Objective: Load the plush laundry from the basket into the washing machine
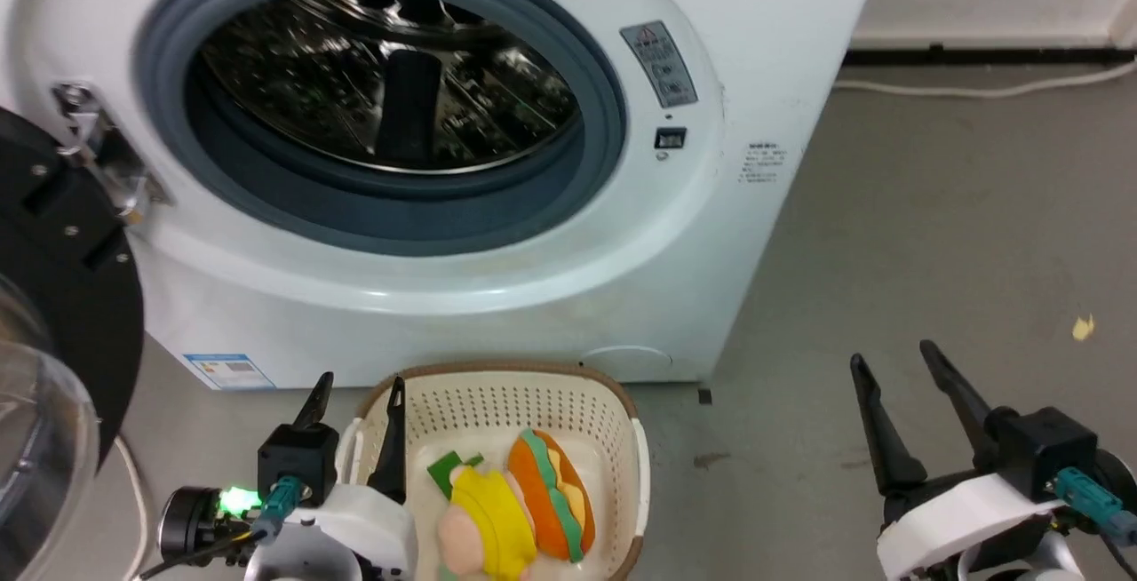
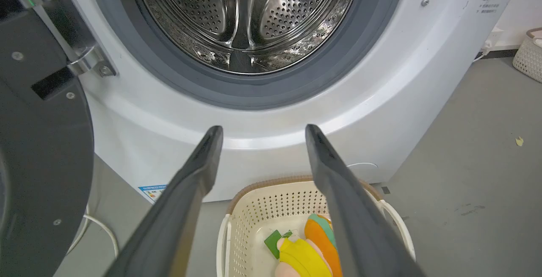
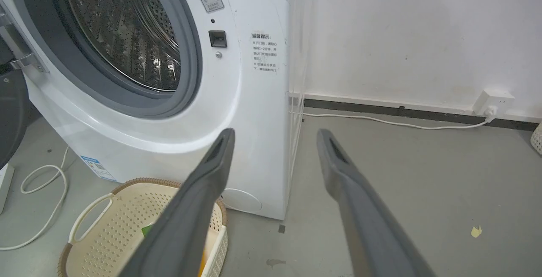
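Observation:
The white washing machine [image 1: 444, 288] stands with its door [image 1: 62, 297] swung open at the left, and its steel drum [image 2: 250, 18] holds nothing. On the floor before it sits the cream basket [image 1: 568, 386]. Inside lie the orange burger toy [image 1: 546, 492] and the yellow, pinkish-beige, green toy [image 1: 488, 523]. My left gripper [image 1: 358, 390] is open above the basket's left rim, nothing between its fingers. In the left wrist view both toys [image 2: 305, 251] lie below the left gripper [image 2: 262, 131]. My right gripper [image 1: 893, 359] is open over bare floor, well right of the basket [image 3: 123, 209].
A white cable [image 3: 381, 121] runs along the wall to a socket [image 3: 493, 101]. Another white cord [image 3: 42, 192] loops on the floor left of the machine. A small yellow scrap [image 1: 1082, 326] lies on the grey floor at right. Another pale basket [image 2: 529, 54] stands far right.

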{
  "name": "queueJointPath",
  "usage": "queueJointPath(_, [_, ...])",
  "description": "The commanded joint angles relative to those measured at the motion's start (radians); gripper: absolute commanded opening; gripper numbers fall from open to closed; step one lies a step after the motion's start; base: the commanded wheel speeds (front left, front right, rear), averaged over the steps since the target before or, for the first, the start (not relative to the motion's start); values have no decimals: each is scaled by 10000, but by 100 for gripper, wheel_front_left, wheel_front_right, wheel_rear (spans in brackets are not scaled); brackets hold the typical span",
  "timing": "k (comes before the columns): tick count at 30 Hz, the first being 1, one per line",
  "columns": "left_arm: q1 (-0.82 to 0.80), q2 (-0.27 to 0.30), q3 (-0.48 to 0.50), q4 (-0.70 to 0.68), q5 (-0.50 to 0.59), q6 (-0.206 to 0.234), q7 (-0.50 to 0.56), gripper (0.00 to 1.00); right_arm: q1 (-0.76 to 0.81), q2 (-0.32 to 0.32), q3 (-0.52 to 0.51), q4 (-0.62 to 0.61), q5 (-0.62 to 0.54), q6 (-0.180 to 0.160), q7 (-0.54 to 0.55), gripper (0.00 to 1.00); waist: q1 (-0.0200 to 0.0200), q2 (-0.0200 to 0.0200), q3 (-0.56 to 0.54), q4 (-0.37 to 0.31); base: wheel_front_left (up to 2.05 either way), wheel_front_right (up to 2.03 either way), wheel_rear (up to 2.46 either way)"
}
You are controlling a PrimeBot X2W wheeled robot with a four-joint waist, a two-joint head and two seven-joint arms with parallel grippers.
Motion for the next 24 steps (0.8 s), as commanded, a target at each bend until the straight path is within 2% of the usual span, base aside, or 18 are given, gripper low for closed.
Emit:
queueJointPath(1, [-244,73,-31,166,26,-52,-88,100,-165,-1,-23,-74,111,-2,-129,100,-1,0,209,-147,0,0,0])
queueJointPath(24, [-2128,1347,-817,2695,-55,-523,678,100,-775,-3,333,-331,1160,-4,-609,100,-1,0,2375,-1411,0,0,0])
